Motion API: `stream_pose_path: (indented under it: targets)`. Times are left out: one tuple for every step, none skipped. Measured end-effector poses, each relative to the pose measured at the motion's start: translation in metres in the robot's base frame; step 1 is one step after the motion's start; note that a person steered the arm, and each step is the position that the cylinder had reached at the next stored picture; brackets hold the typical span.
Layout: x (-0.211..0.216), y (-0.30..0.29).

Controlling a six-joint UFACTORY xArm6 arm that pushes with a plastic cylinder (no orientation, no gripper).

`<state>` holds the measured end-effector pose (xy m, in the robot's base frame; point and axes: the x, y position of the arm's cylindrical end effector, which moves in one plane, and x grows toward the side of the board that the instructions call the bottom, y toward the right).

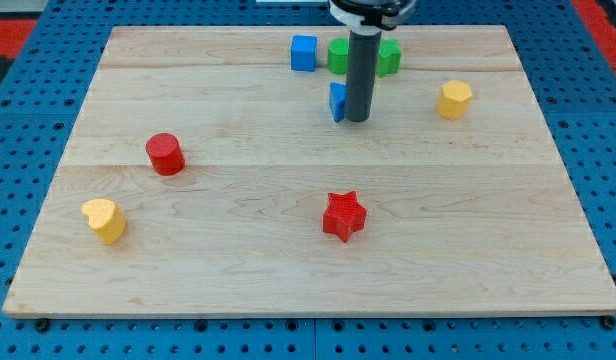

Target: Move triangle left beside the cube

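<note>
Pale wooden board point(288, 250) over blue pegboard point(28, 120), blue triangle point(337, 101) touching my tip point(357, 120) at its 9 o'clock, no jaws fitted, blue cube point(304, 53) near at triangle's 11 o'clock, green block point(339, 55) behind rod, red star point(343, 216) at 6 o'clock, well apart.

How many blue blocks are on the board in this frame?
2. A blue cube sits near the view's top centre; a smaller blue block, partly hidden behind the rod, lies right against my tip. None else visible.
</note>
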<state>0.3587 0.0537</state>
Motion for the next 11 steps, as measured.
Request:
stream_pose_path:
  targets:
    - [-0.018,-0.01]
    - [-0.025,-0.013]
    - [-0.042,-0.002]
    - [-0.047,-0.019]
    - [-0.047,-0.049]
    - [-0.048,-0.066]
    - [-0.043,-0.073]
    - [-0.037,-0.1]
    - [-0.037,-0.139]
    - [-0.037,-0.148]
    - [-0.044,-0.146]
